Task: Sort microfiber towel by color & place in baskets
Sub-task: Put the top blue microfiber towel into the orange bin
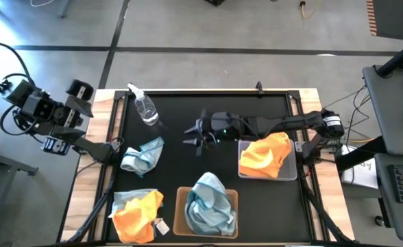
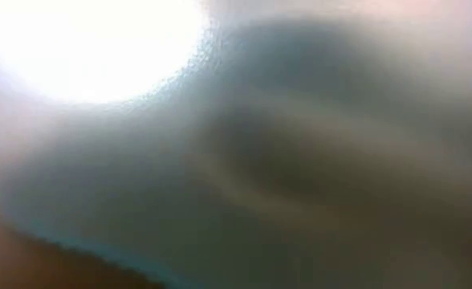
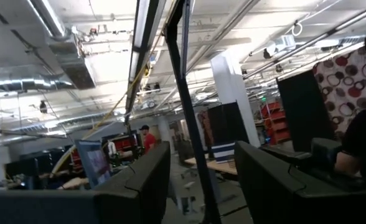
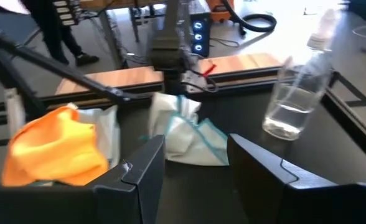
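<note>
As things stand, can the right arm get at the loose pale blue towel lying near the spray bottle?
Probably yes. The right gripper is open, empty, over bare mat, facing the pale blue towel. The spray bottle stands off to one side, not between them.

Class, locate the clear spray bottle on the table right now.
In the high view the spray bottle lies on the black mat near its far-left corner, beyond the loose blue towel.

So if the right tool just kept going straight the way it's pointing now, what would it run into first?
Probably the pale blue towel lying loose on the table: the right tool is open, points toward the left side, and that towel sits centred between its fingers in the right wrist view. The spray bottle stands off to one side.
</note>
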